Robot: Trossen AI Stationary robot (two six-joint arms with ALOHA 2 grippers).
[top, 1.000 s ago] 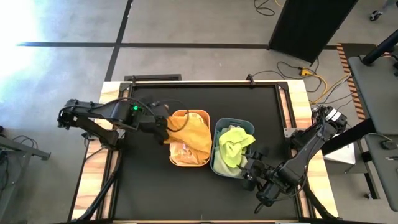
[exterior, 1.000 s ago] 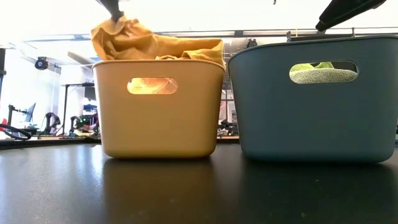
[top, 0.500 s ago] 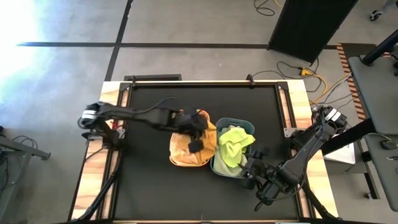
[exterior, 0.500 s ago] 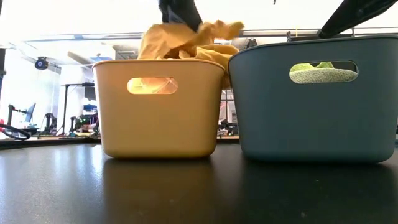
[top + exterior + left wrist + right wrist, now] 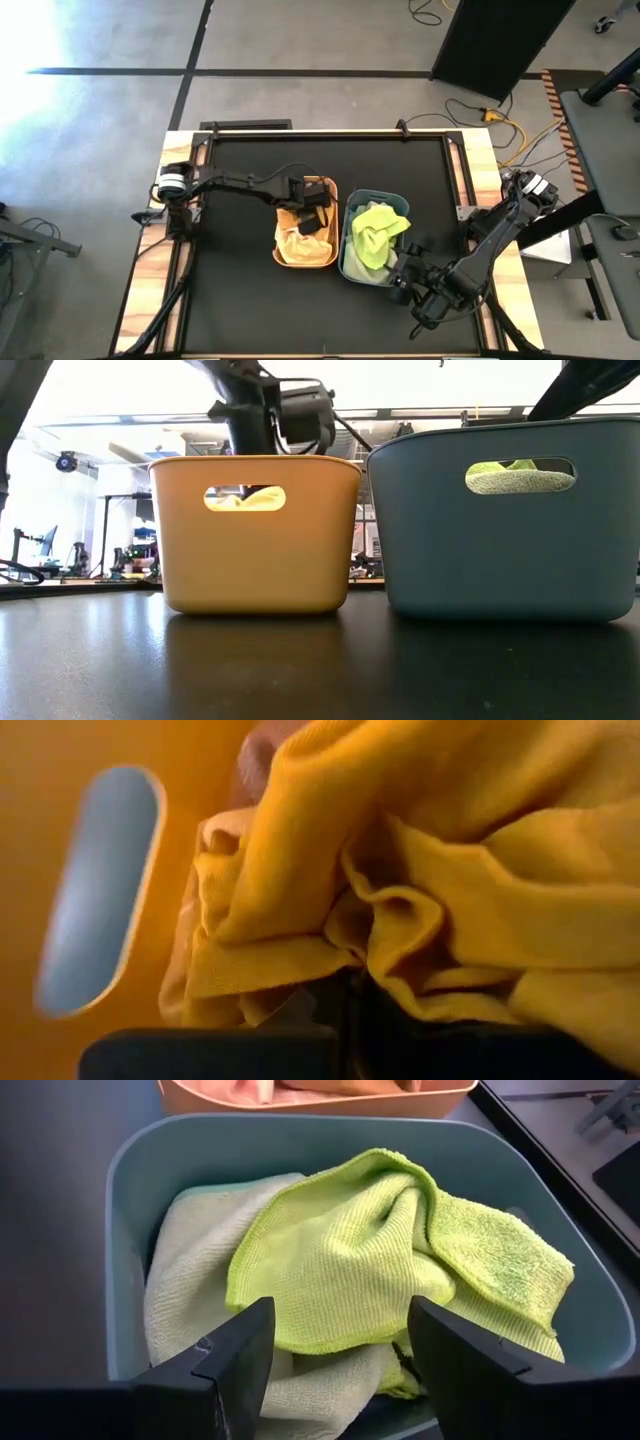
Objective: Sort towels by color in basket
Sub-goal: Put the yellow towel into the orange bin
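A mustard-orange towel [image 5: 440, 870] lies bunched inside the orange basket [image 5: 277, 246]. My left gripper [image 5: 311, 220] reaches down into that basket and is shut on the towel. A paler towel [image 5: 296, 240] lies under it. To the right stands the blue basket [image 5: 346, 262], which holds a lime green towel [image 5: 370, 1250] on top of a pale green towel [image 5: 190, 1290]. My right gripper [image 5: 340, 1320] hovers open over the blue basket's near rim, touching nothing. My left gripper has gathered folds of the mustard-orange towel [image 5: 400, 970] between its shut fingers; the cloth covers the fingertips, so the number of layers does not show. The fingers come steeply from above. The towel rests slack inside the orange basket, below its rim.
The two baskets stand side by side at the middle of the black table [image 5: 240, 300], their walls nearly touching. The orange basket's handle slot [image 5: 245, 498] shows yellow cloth behind it. Bare table lies in front of and behind the baskets.
My left gripper has carried the mustard-orange towel from the orange basket's left side toward the table's right, over the basket, then down into it. The towel, which stood draped above the rim, now lies inside the basket, below the rim.
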